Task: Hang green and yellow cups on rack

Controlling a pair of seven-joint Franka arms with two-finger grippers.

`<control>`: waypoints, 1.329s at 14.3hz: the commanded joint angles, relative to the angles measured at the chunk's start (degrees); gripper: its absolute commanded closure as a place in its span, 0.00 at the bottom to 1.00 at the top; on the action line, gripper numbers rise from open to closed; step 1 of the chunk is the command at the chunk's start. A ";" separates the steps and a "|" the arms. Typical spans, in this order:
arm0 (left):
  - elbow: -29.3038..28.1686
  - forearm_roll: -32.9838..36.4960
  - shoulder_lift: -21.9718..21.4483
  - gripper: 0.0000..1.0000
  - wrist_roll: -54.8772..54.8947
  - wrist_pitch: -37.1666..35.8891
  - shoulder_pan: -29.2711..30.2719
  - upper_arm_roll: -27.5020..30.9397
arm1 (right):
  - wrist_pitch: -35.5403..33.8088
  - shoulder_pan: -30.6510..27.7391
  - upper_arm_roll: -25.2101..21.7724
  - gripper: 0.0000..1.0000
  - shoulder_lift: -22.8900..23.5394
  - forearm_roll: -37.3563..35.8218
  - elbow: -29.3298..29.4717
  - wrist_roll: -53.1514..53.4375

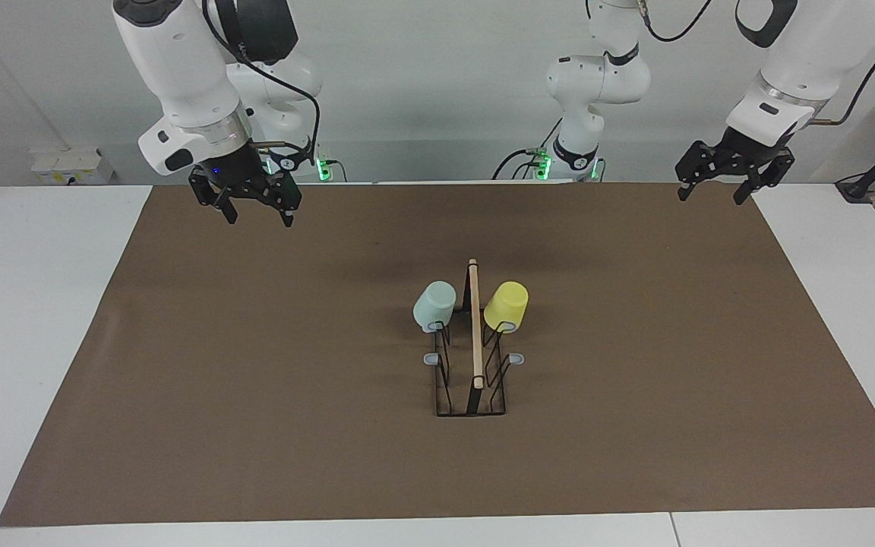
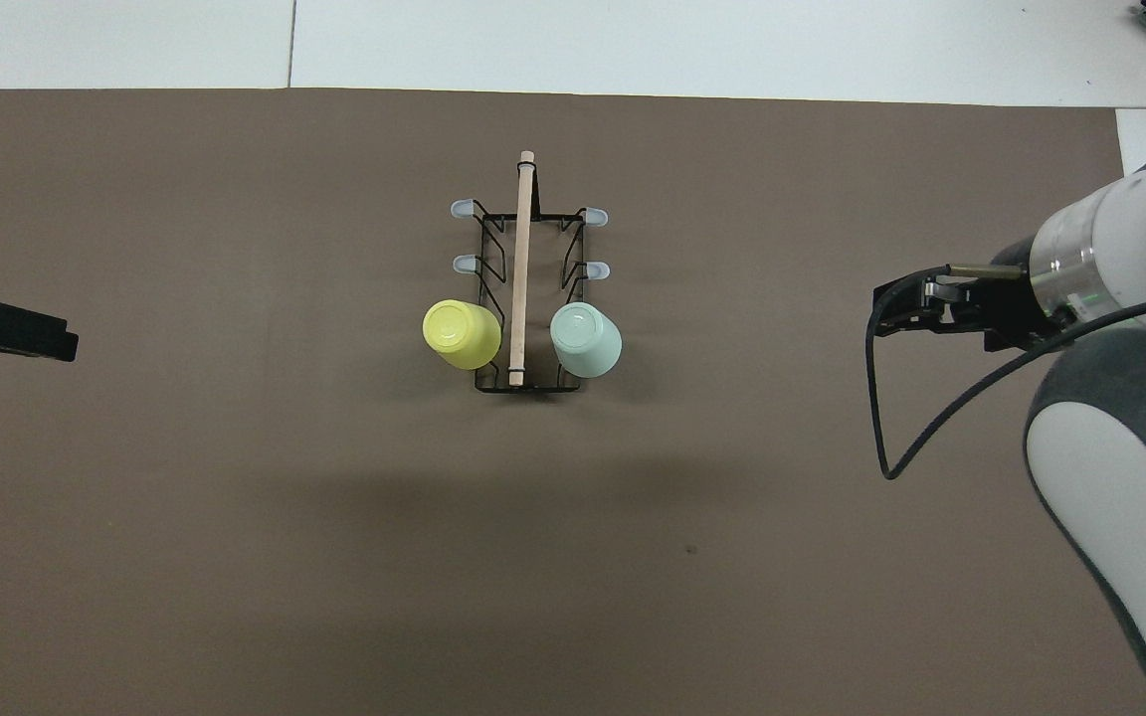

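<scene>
The rack (image 1: pixel 475 334) stands in the middle of the mat, its wooden bar (image 2: pixel 521 268) running away from the robots. The mint green cup (image 1: pixel 434 305) sits upside down on a prong at the rack's end nearest the robots, on the right arm's side; it also shows in the overhead view (image 2: pixel 585 339). The yellow cup (image 1: pixel 506 305) sits upside down on the matching prong on the left arm's side (image 2: pixel 461 333). My right gripper (image 1: pixel 255 211) is open and empty, raised over the mat's edge near its base. My left gripper (image 1: pixel 713 192) is open and empty, raised over the mat's corner near its base.
A brown mat (image 1: pixel 179 380) covers most of the white table (image 1: pixel 27 304). Bare grey-tipped prongs (image 1: pixel 430 358) stick out on both sides of the rack, farther from the robots than the cups. A cable (image 2: pixel 876 398) loops from the right arm.
</scene>
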 commanded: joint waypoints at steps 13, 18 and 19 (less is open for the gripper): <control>-0.80 0.99 -0.75 0.00 -0.80 -0.34 -1.08 0.65 | 0.72 -0.40 0.43 0.00 -1.54 -0.57 -1.94 0.66; -0.80 0.99 -0.75 0.00 -0.89 -0.34 -1.08 0.65 | 0.72 -0.40 0.34 0.00 -1.54 -1.27 -1.94 0.13; -0.80 0.99 -0.75 0.00 -0.89 -0.34 -1.00 0.65 | 0.72 -0.40 0.43 0.00 -1.54 -1.54 -1.94 0.05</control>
